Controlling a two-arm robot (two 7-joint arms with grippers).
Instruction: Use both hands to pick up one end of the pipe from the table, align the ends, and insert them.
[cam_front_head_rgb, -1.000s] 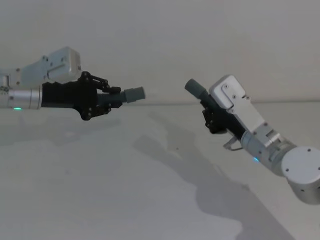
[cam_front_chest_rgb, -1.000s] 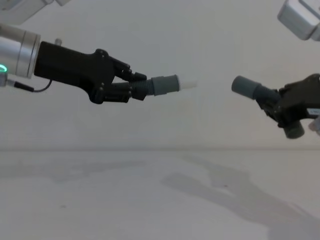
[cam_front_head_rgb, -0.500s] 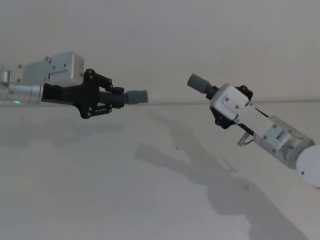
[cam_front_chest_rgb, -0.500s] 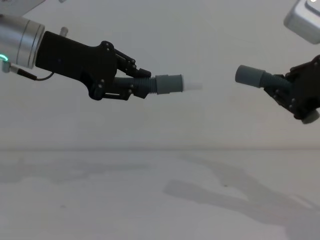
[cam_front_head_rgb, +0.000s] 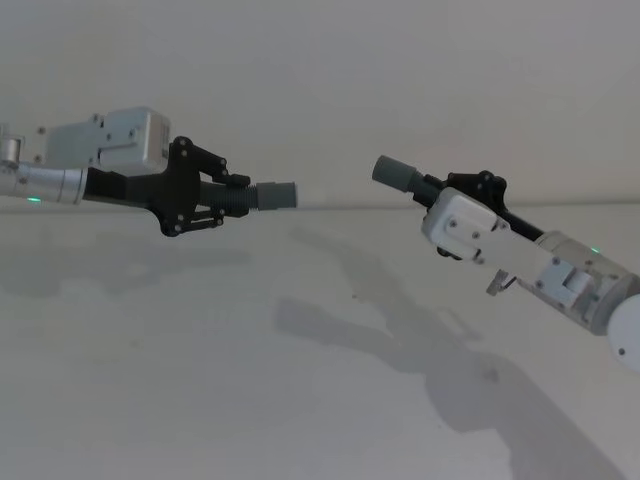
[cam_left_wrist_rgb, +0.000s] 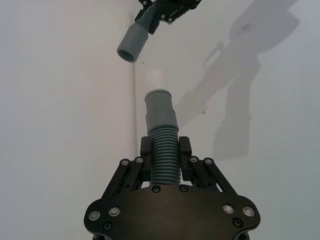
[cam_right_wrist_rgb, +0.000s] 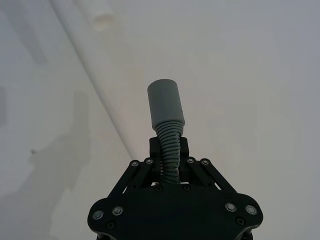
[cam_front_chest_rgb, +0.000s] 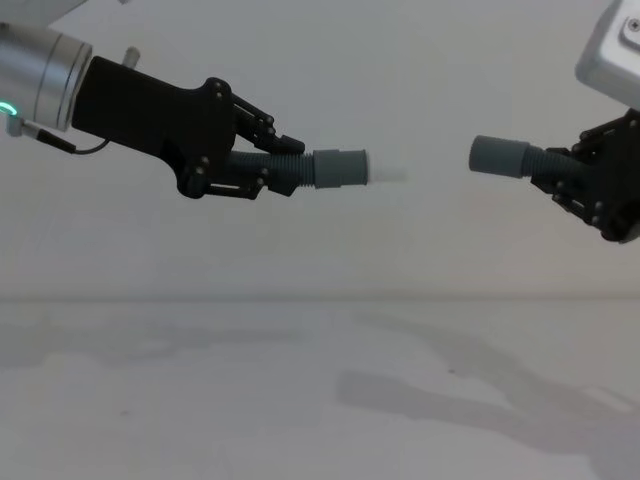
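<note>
Both pipe pieces hang in the air above the white table (cam_front_head_rgb: 200, 380). My left gripper (cam_front_head_rgb: 225, 193) (cam_front_chest_rgb: 265, 160) is shut on the ribbed part of the straight pipe piece (cam_front_chest_rgb: 300, 170) (cam_left_wrist_rgb: 162, 150). Its grey cuff (cam_front_chest_rgb: 340, 167) (cam_front_head_rgb: 278, 196) carries a white tip (cam_front_chest_rgb: 385, 170) (cam_left_wrist_rgb: 156, 78) that points right. My right gripper (cam_front_chest_rgb: 575, 180) (cam_front_head_rgb: 455, 190) is shut on the other pipe piece (cam_right_wrist_rgb: 170, 145). That piece's grey cuff (cam_front_chest_rgb: 497, 156) (cam_front_head_rgb: 394, 173) (cam_right_wrist_rgb: 166, 103) (cam_left_wrist_rgb: 131, 44) points left toward the white tip. A gap separates the two ends.
A pale grey wall (cam_front_head_rgb: 320, 70) rises behind the table. The arms' shadows (cam_front_head_rgb: 400, 330) fall across the tabletop below the grippers.
The right gripper has levelled out so its cuff now faces the white tip more squarely. The left gripper has edged slightly right with its piece. The gap between the ends has narrowed.
</note>
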